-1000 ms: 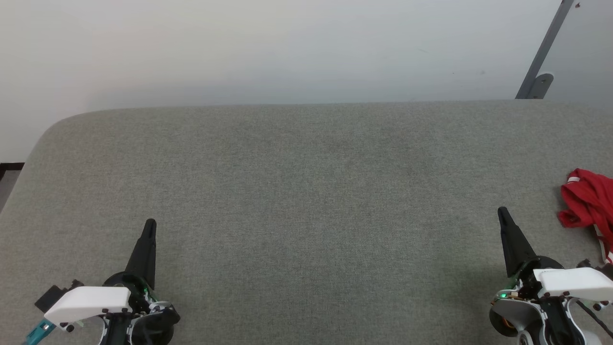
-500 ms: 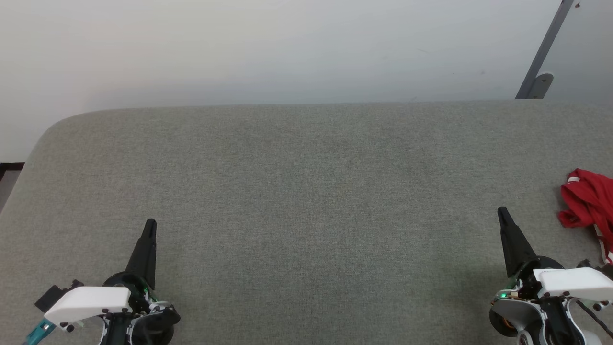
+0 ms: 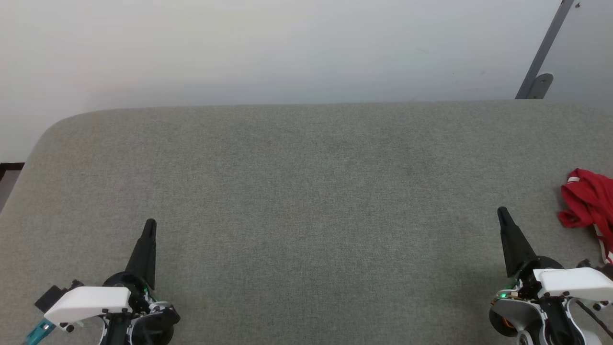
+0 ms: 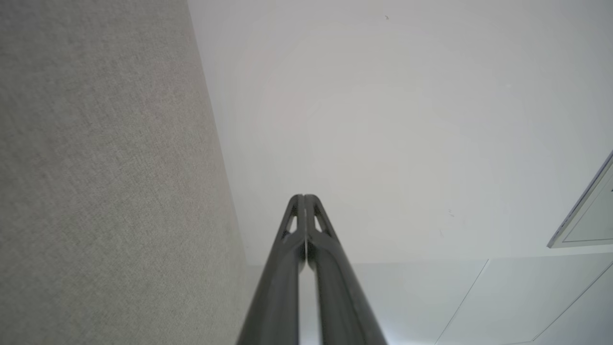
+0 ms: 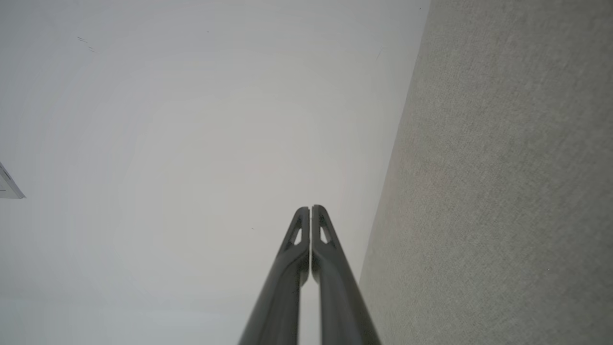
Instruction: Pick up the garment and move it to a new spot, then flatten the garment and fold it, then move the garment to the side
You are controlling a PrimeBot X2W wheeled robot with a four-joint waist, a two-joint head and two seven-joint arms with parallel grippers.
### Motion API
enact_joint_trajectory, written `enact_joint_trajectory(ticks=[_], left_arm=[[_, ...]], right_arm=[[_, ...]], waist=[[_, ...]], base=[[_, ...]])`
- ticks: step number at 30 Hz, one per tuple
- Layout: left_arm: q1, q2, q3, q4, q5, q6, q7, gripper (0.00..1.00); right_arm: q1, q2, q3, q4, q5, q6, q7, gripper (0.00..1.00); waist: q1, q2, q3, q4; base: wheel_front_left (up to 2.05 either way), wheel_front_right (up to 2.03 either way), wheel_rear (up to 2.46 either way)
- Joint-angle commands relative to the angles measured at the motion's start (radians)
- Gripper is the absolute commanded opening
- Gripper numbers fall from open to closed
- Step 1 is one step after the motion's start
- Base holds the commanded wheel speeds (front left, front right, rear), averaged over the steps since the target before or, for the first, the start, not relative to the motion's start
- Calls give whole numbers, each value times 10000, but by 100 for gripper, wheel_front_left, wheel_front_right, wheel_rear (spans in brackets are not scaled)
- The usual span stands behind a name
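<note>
The garment (image 3: 590,200) is a crumpled red heap with a bit of white trim, lying at the far right edge of the grey padded table (image 3: 306,191), partly cut off by the head view's border. My right gripper (image 3: 502,212) is shut and empty, a short way left of the garment. Over at the lower left, my left gripper (image 3: 150,224) is shut too, far from the cloth. Each wrist view shows its own two fingers pressed together, the left gripper (image 4: 304,196) and the right gripper (image 5: 310,208), pointing past the table's far edge at a pale wall.
The table has a rounded far-left corner (image 3: 52,129) and a white wall behind it. A grey metal bar (image 3: 543,50) leans at the upper right. A strip of dark floor (image 3: 7,172) shows past the table's left edge.
</note>
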Motion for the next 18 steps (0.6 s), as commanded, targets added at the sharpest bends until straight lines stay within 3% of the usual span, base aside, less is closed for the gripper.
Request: enact_joint_trajectory(ticks=[1,18], left_arm=[[-124,-25,43,-5,32,4,38,0],[-127,-40,62,-4,46,4,46,0]], right_arm=[[-38,17,4,0,40,4,7,0],[-38,17,3,-2,41,4,6,0]], waist=[[-1,0,0,0],[-1,0,0,0]], base=[[0,0,0],[0,0,0]])
